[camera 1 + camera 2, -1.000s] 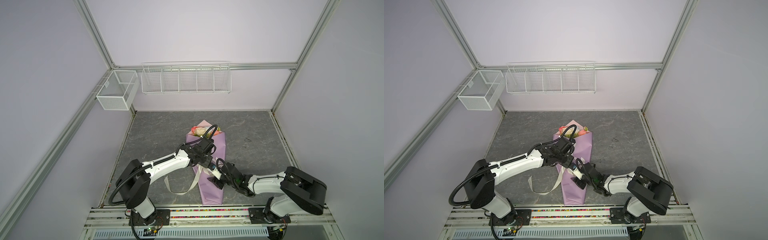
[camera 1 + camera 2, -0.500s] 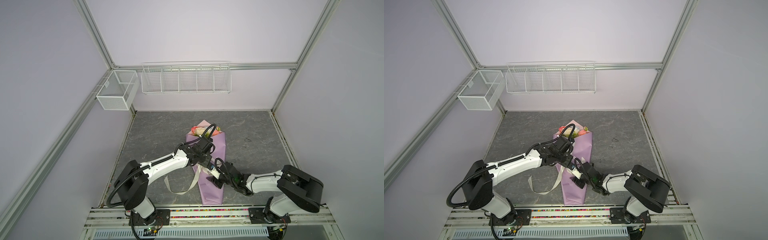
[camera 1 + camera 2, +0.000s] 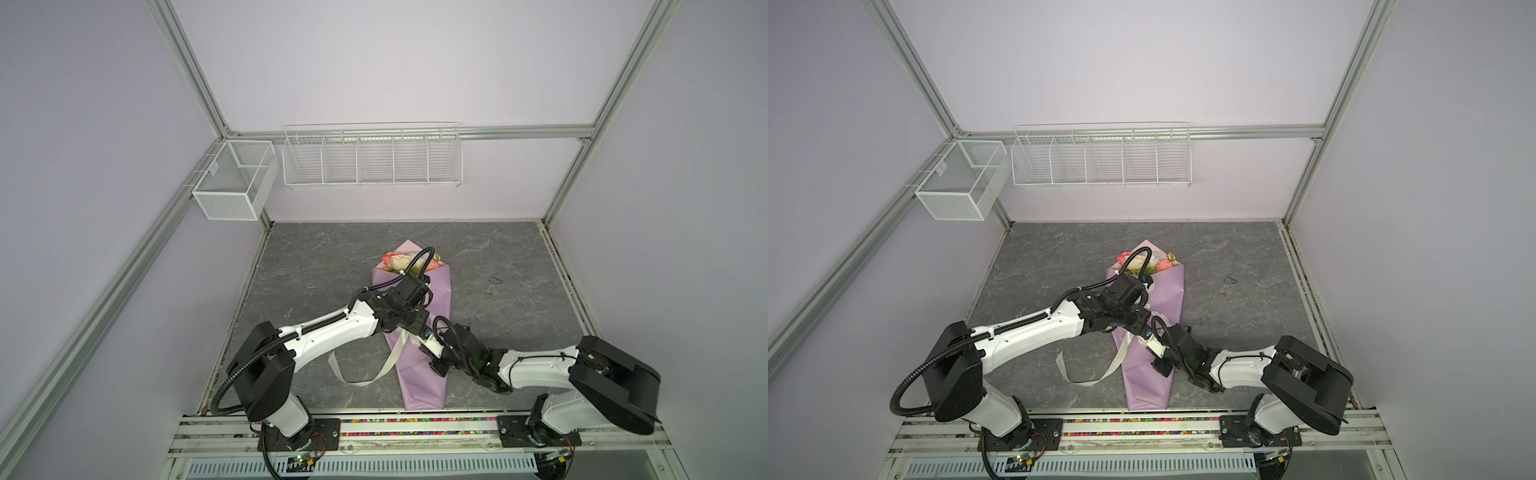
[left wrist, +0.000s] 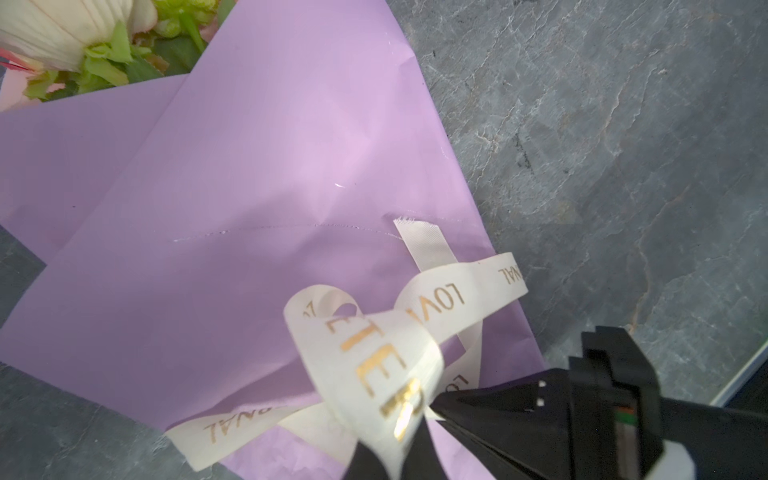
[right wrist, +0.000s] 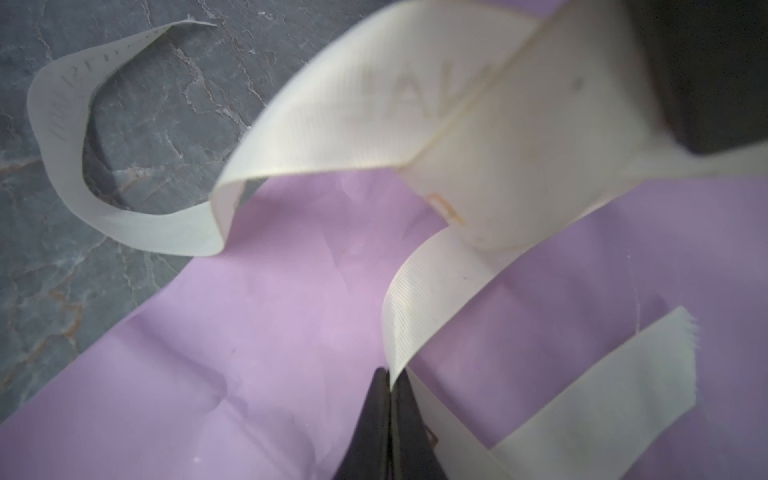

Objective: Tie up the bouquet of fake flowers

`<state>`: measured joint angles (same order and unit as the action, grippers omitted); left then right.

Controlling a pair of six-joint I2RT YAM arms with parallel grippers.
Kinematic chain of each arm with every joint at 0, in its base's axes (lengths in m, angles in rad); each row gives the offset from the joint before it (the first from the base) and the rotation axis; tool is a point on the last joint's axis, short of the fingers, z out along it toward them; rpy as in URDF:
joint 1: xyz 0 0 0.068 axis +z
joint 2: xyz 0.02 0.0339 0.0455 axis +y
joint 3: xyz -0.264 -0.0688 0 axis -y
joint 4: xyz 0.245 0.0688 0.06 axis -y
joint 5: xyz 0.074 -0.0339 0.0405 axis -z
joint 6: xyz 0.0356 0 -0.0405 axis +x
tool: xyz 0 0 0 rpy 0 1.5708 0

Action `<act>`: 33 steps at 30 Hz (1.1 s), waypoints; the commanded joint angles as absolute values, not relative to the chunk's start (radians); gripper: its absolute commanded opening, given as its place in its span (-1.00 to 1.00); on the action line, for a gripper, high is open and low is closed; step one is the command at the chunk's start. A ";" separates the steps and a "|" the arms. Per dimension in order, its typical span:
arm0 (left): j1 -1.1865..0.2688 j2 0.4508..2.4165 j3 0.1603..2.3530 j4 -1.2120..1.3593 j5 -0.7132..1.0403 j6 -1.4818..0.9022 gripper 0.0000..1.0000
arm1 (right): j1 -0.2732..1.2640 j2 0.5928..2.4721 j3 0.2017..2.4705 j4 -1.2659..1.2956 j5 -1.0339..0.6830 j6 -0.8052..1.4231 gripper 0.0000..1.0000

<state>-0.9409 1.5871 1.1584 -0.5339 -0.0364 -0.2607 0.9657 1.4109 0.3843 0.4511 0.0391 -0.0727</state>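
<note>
The bouquet of fake flowers (image 3: 400,262) (image 3: 1137,262) lies mid-table, its stems hidden in lilac wrapping paper (image 3: 438,291) (image 3: 1169,291); cream petals and green leaves (image 4: 62,37) show in the left wrist view. A cream ribbon (image 3: 391,360) (image 3: 1118,360) with gold lettering (image 4: 374,353) loops above the wrap's narrow middle. My left gripper (image 3: 420,331) (image 3: 1143,330) (image 4: 395,453) is shut on one ribbon strand. Right beside it, my right gripper (image 3: 429,341) (image 3: 1152,343) (image 5: 390,376) is shut, pinching another stretch of the ribbon (image 5: 424,299) at its tips.
The ribbon's loose tail (image 3: 337,368) curls on the grey table (image 3: 498,257) left of the wrap; a short cut end (image 4: 419,237) rests on the paper. A wire basket rack (image 3: 372,158) hangs on the back wall and a mesh box (image 3: 232,183) on the left wall.
My right gripper has closed on the ribbon; it was half open before. Both arms have stayed almost where they were, and the left gripper kept its hold.
</note>
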 commanded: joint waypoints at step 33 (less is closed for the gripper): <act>-0.949 1.416 0.805 -0.442 0.058 -0.478 0.29 | 0.640 0.903 0.712 -0.471 -0.122 0.308 -0.88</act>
